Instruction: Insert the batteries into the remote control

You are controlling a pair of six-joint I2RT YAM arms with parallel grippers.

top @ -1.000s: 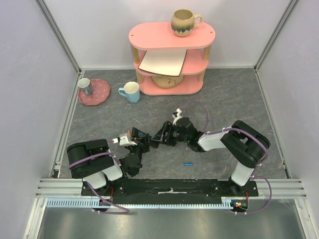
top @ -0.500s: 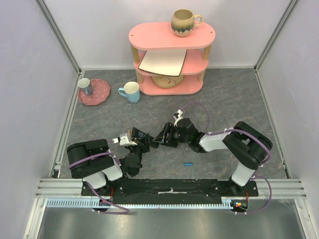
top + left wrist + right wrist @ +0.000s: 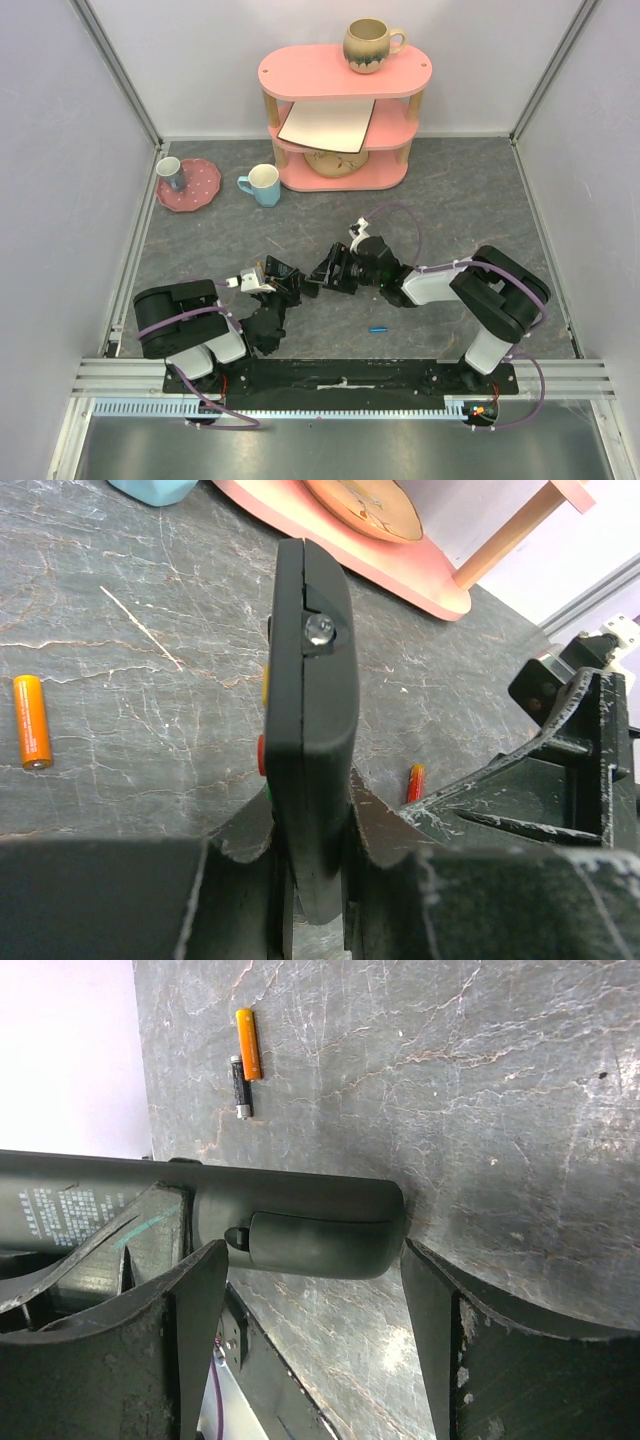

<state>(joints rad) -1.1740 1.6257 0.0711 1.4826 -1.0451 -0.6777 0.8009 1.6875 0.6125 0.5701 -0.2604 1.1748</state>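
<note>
Left gripper [image 3: 315,870] is clamped narrow on the remote control [image 3: 310,710], holding the slim black bar on edge, with its far end sticking out past the fingertips and red, yellow and green buttons showing on the left side. Right gripper [image 3: 312,1290] meets it from the other side with its jaws spread wide. The remote's rounded end lies across the gap between them, over the left finger [image 3: 190,1340] and just short of the right one. Small pale print [image 3: 48,1215] runs along the remote's back, too small to read.

On the grey desk [image 3: 150,680], on the bases' side of the right gripper, lies a blue battery [image 3: 378,328], apart from both grippers. Left of the left gripper's fingers an orange battery [image 3: 32,735] lies flat. To the right of the remote, a second orange-red battery [image 3: 415,782] is half hidden behind a finger. The right wrist view shows a black battery [image 3: 240,1087] lying just beside an orange one.

Well beyond the grippers stand a light-blue mug [image 3: 263,185] and a pink spotted plate [image 3: 195,190] carrying a small cup [image 3: 170,172]. Farthest is a pink shelf [image 3: 340,75] with a brown mug [image 3: 370,45] on top.
</note>
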